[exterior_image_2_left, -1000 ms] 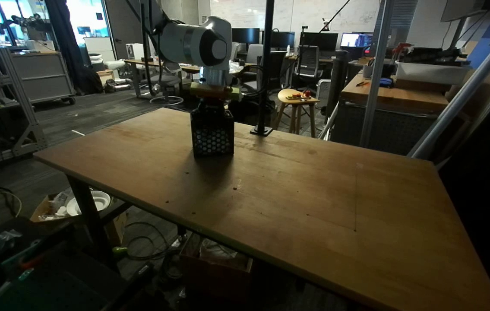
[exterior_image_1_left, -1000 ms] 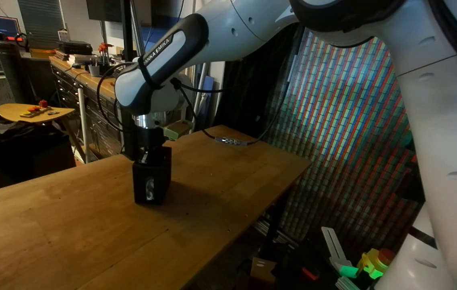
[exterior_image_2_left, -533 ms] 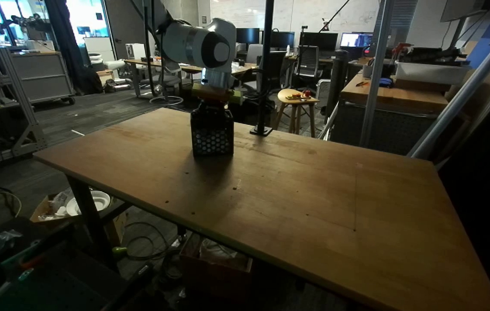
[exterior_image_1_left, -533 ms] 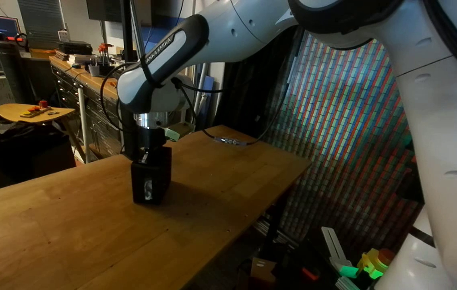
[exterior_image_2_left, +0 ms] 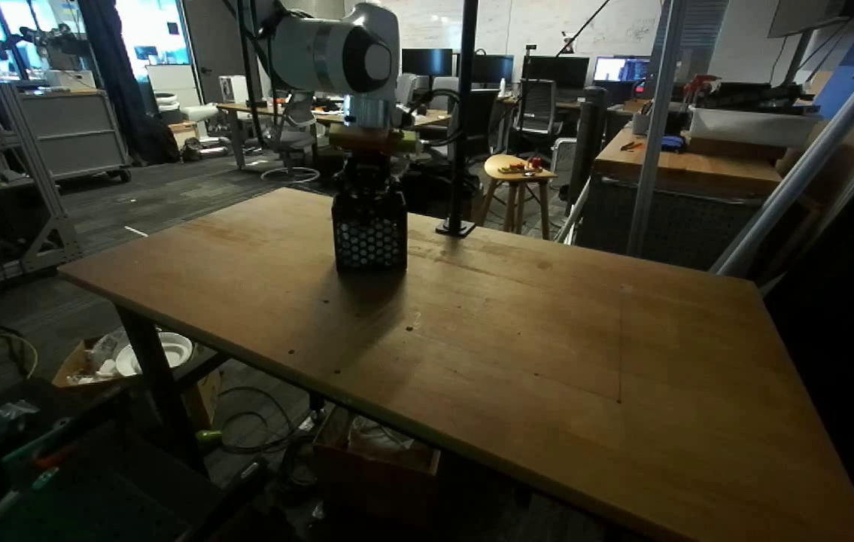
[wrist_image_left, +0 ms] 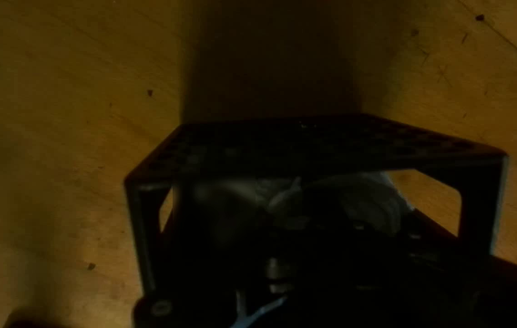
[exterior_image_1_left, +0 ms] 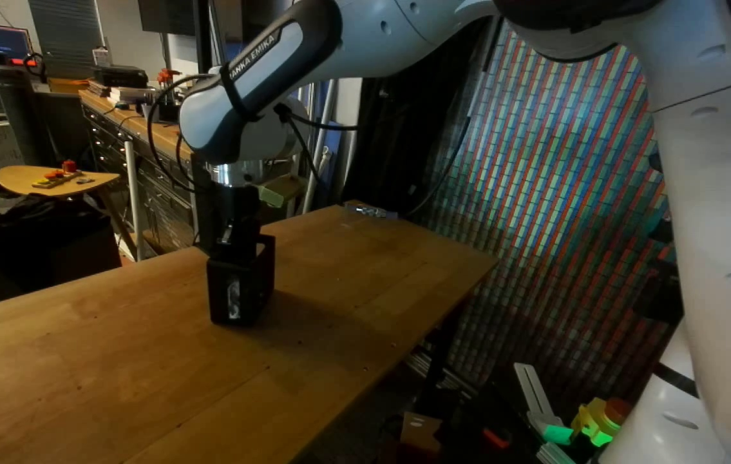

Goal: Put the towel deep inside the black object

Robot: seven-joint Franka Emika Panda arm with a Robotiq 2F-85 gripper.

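The black object is an open-topped box (exterior_image_1_left: 227, 309) with a honeycomb side, which shows in an exterior view (exterior_image_2_left: 370, 245). It stands upright on the wooden table and also shows in the wrist view (wrist_image_left: 313, 146). The greyish-white towel (wrist_image_left: 370, 198) is inside the box, dim and partly hidden by its rim and my gripper. A pale patch of it shows through the box's side slot (exterior_image_1_left: 234, 298). My gripper (exterior_image_1_left: 234, 241) points down into the box's open top, its fingertips hidden by the walls. The fingers are shut, but it is too dark to tell whether they hold the towel.
The wooden table (exterior_image_2_left: 547, 316) carries the box near its far edge in an exterior view. A black vertical post (exterior_image_2_left: 460, 150) stands on the table edge beside the arm. A cable connector (exterior_image_1_left: 371, 211) hangs from the arm at the table's back.
My gripper and arm have risen over the last half second, so more of the gripper shows above the box. The box stands in nearly the same place. The cable connector has moved up and back.
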